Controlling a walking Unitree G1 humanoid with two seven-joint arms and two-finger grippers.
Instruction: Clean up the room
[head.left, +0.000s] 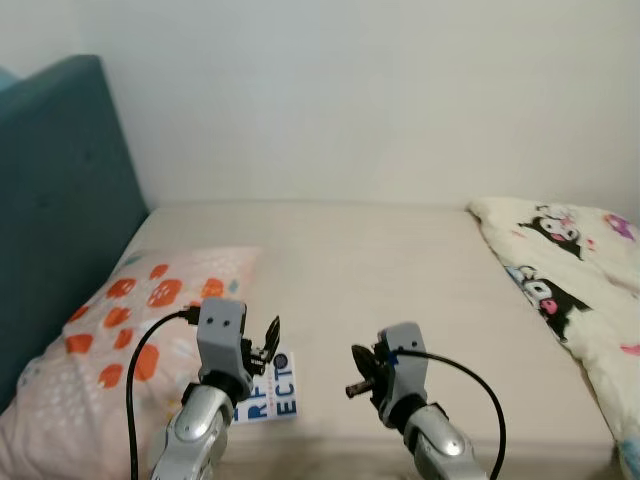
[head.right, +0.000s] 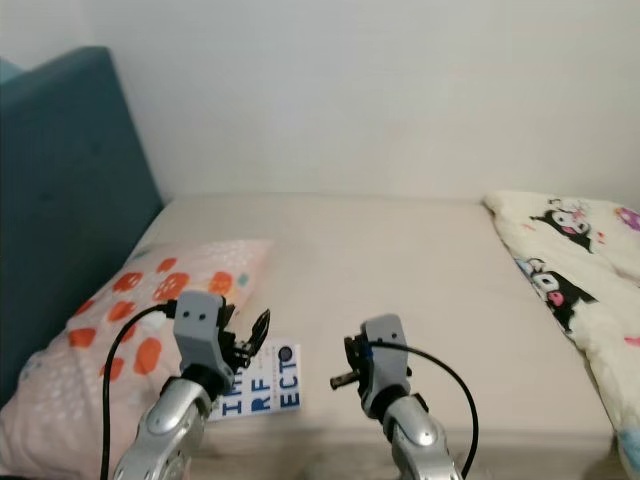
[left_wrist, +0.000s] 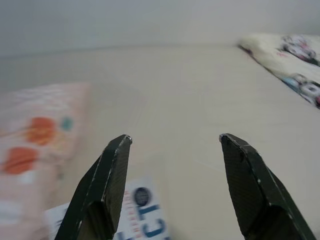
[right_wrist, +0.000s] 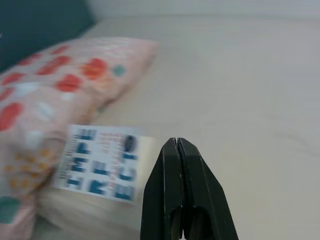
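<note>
The left pincer (head.left: 268, 338) hovers well above the bed (head.left: 400, 290), its two black fingers spread apart with nothing between them. A white card with blue letters (head.left: 272, 392) lies flat on the mattress below and slightly right of it, beside a pillow with orange spots (head.left: 130, 330). The right pincer (right_wrist: 179, 150), fingers pressed together and empty, sits farther to the card's right, so the left arm looks nearer for a pickup
</note>
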